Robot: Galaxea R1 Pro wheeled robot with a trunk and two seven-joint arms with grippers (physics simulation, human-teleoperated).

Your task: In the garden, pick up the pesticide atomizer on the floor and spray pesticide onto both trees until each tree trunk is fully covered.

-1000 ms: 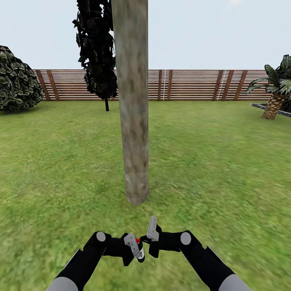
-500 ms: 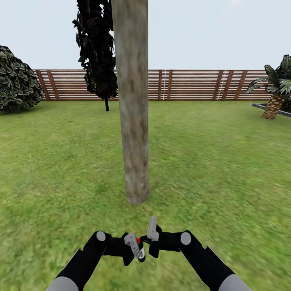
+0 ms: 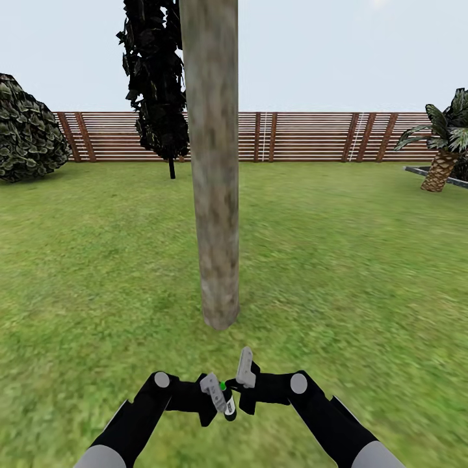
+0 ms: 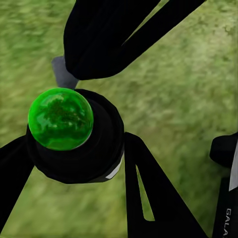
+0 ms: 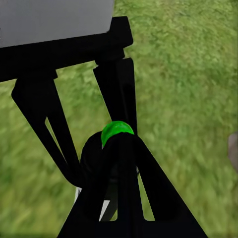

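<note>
Pinched in the left end effector [image 3: 225, 390], the small dark atomizer [image 3: 227, 403] with green button could be twisted loose, leaving the mottled grey-brown trunk [image 3: 214, 195] ahead unsprayed.

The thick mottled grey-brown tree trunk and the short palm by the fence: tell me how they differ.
The thick mottled grey-brown tree trunk stands near, just ahead of the grippers, straight, bare and running out of the top of the head view. The short palm stands far right by the brown slatted wooden fence, its scaly trunk leaning, with green fronds showing. Both rise from the green lawn.
</note>
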